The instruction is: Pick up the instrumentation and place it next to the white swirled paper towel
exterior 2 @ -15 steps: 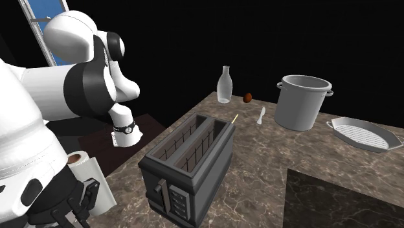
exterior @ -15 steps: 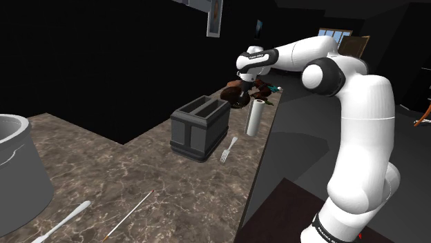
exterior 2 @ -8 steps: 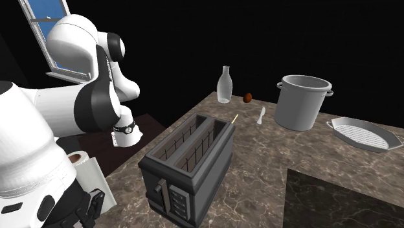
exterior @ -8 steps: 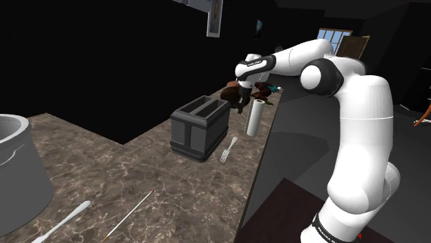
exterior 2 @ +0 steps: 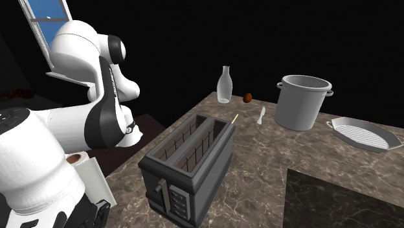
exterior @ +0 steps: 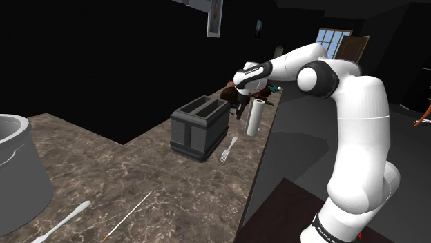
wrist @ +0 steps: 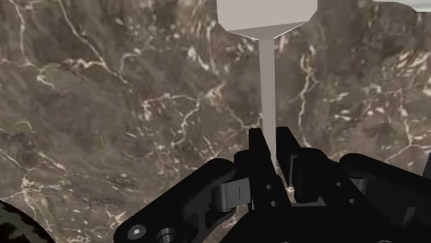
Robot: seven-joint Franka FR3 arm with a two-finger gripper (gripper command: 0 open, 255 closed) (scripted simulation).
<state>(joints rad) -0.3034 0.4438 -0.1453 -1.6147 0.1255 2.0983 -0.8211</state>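
- Found the gripper (wrist: 271, 141) closed on the thin pale stem of the instrument (wrist: 267, 76), one finger clasping it from each side, wide flat head pointing away from the hand.
- Located the hand low over the marbled counter (exterior: 159, 179), near its far corner on the stand's side, just beside the upright white paper towel roll (exterior: 254, 116) and close past the far end of the dark toaster (exterior: 199, 126).
- Cannot tell whether the instrument touches the counter or hangs just above it.
- Judged the pick-up done and the carry to the roll all but done.
- Judged as left to do: set the instrument down beside the roll, open the jaws, draw the hand clear without knocking the roll.
- Noted a fork (exterior: 228, 149) lying along the same counter edge, nearer the stand, apart from the likely drop spot; no obstruction expected.
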